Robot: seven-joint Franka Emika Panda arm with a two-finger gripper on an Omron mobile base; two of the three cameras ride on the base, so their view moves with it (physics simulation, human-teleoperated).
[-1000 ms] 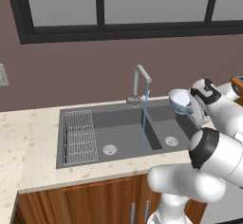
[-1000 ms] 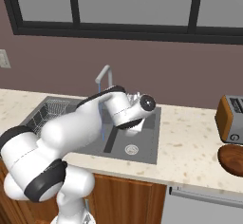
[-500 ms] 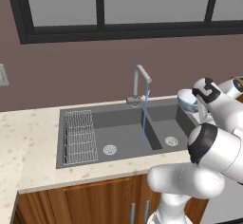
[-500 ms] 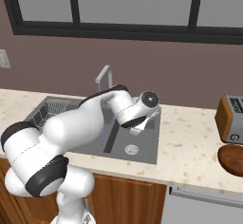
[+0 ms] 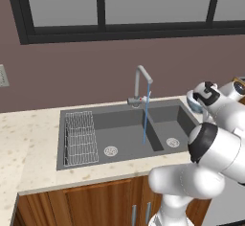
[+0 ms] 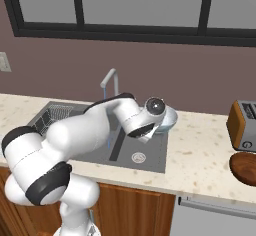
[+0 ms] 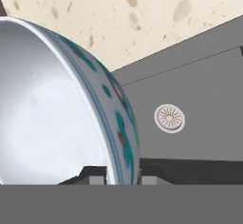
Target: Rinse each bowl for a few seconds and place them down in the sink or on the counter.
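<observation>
— Well, where is the bowl [image 7: 61, 104] seen?

— It is held up at the right end of the sink [image 5: 119, 134], near the counter [image 6: 200, 155]. Its rim is clamped by the pincer [image 7: 122, 178], whose tips are set narrowly either side of the wall.

— And the tap [image 5: 141, 84]?

— A thin stream is seen falling into the basin, left of the bowl.

A home kitchen: sink [image 5: 124, 139] in stone counter [image 6: 200, 155] over wooden cabinets [image 5: 95, 203], toaster [image 6: 244, 126] (rendered, all of it).
</observation>
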